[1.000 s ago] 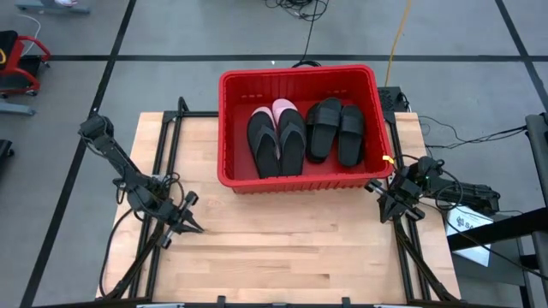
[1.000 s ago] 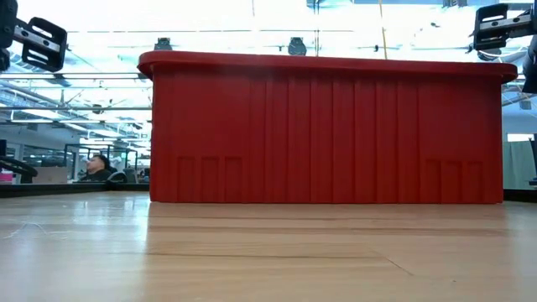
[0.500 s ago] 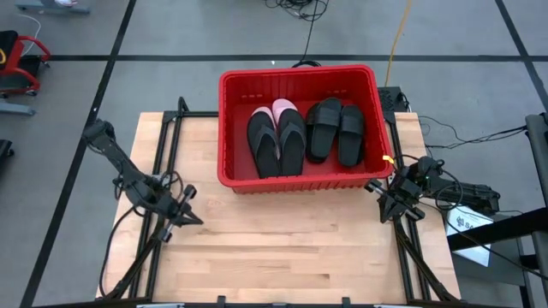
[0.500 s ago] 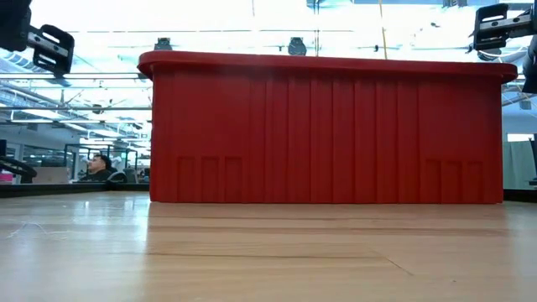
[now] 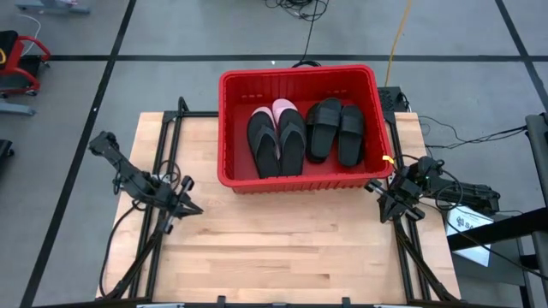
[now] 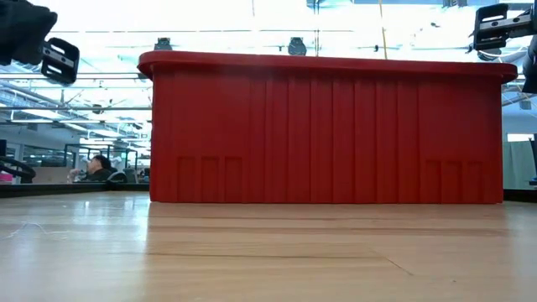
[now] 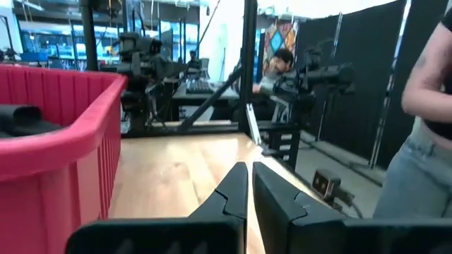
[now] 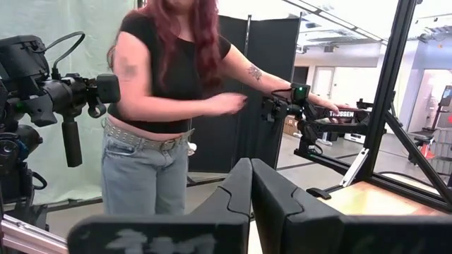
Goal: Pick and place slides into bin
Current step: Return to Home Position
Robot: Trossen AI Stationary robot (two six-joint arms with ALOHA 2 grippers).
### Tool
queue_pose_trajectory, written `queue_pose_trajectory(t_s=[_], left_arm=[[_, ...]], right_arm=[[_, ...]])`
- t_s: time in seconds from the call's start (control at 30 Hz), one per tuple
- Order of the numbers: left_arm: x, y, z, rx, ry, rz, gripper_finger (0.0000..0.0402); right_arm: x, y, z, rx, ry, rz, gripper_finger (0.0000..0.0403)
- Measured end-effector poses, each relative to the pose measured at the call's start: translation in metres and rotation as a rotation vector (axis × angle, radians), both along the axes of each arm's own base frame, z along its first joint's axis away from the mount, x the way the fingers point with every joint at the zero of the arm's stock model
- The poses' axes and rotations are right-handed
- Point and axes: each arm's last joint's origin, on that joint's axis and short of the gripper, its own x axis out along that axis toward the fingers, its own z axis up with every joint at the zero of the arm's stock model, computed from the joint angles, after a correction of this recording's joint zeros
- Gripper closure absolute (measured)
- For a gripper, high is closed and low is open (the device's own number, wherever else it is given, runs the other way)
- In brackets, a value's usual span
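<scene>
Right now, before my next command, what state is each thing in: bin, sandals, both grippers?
Bin: upright on the table, open top, sandals inside.
Black flip-flops: flat in the bin's left half, lying on a pink slide.
Pink slide: mostly covered, one end showing.
Black slides: flat, side by side, bin's right half.
Left gripper: shut, empty, left of the bin.
Right gripper: shut, empty, by the table's right edge.

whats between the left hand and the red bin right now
Nothing but bare wooden table. The high view shows the left hand near the red bin, off its front-left corner, with only wood in the stretch between them.
</scene>
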Motion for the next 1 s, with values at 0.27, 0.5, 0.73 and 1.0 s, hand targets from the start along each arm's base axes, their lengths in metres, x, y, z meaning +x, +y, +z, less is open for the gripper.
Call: queue_pose_trajectory(t_s=[0.27, 0.5, 0.73, 1.0], left_arm=[[0.0008, 0.0003, -0.0030, 0.022, 0.025, 0.007, 0.0400], [0.0008, 0.0003, -0.0029, 0.022, 0.024, 0.008, 0.0379], [0.0008, 0.0003, -0.0030, 0.022, 0.024, 0.008, 0.0382], [0.0008, 0.0003, -0.0029, 0.022, 0.024, 0.007, 0.0400]], right_arm=[[0.0000, 0.0000, 0.0000, 0.000, 0.000, 0.000, 0.0403], [0.0000, 0.0000, 0.0000, 0.000, 0.000, 0.000, 0.0403], [0.0000, 0.0000, 0.0000, 0.000, 0.000, 0.000, 0.0403], [0.0000, 0.0000, 0.0001, 0.000, 0.000, 0.000, 0.0403]])
